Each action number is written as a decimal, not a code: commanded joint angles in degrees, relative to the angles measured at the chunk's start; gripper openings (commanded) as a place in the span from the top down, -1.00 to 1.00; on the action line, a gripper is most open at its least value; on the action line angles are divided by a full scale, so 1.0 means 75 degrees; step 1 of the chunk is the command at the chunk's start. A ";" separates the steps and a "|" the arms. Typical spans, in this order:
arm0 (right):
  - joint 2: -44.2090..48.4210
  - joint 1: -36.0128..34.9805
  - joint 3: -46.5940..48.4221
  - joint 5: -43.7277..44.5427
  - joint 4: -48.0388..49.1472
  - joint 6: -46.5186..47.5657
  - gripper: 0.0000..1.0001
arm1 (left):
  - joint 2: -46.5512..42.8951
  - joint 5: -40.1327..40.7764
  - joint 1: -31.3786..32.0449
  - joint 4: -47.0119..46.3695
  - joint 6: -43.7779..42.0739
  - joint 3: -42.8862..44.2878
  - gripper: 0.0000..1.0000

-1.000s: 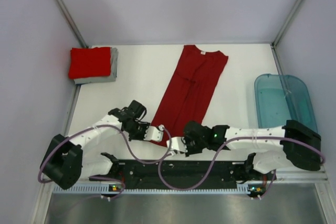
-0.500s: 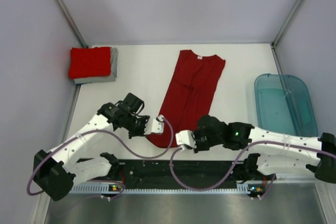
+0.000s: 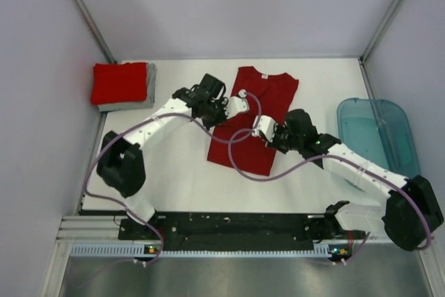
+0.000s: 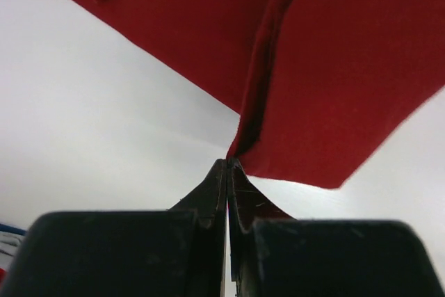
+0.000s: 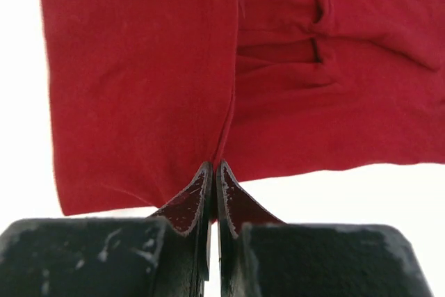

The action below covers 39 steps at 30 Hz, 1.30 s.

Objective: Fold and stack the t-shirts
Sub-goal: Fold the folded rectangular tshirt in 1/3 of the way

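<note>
At ten o'clock on the worktop (image 3: pixel 174 172) a brighter red t-shirt (image 3: pixel 119 83) lies folded on top of a grey t-shirt (image 3: pixel 150 95), edges roughly matched, so the pile is ready to take a third

The left gripper (image 4: pixel 227 165) is pressed together on a thin edge of the dark red t-shirt (image 3: pixel 274 99), which lies at the centre, its collar toward twelve o'clock. The cloth rises from the pinch as a doubled layer over the flat part, which suggests a fold of the hem toward the collar is in hand

At four o'clock of the left one, the right gripper (image 5: pixel 214 167) pinches the same shirt's other side; two holds likely keep the carried edge straight

The teal tub (image 3: pixel 375 137) stands at three o'clock, well apart from the shirts
</note>
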<state>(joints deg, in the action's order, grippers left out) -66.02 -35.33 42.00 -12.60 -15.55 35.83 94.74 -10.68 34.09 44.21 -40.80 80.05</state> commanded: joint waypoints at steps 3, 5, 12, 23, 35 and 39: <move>-0.1297 0.1065 0.0505 -0.0640 0.1580 0.0589 1.00 | 0.1686 0.0662 -0.0197 -0.0479 0.0868 0.1629 1.00; -0.1626 0.1265 0.0564 -0.0500 0.1803 0.0671 1.00 | 0.2004 0.0709 -0.0232 -0.0713 0.0904 0.1911 1.00; -0.2423 0.1722 0.0740 -0.0675 0.2471 0.0882 1.00 | 0.2719 0.0943 -0.0267 -0.1488 0.0834 0.2275 1.00; -0.3326 0.1992 0.1068 -0.0512 0.2495 0.1081 1.00 | 0.3539 0.1119 -0.0256 -0.1945 0.0846 0.2697 1.00; -0.3714 0.2191 0.1887 0.1421 0.2964 -0.0276 0.05 | 0.3869 0.2500 -0.0360 -0.2695 0.1443 0.3247 -0.03; -0.2638 0.2238 0.2158 0.1330 0.2521 -0.1027 -0.05 | 0.3238 0.2222 -0.0735 -0.2543 0.1782 0.3588 -0.18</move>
<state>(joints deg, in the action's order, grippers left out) -94.15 -19.68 53.47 -4.80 1.63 35.75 124.51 5.61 30.87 27.07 -30.20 102.67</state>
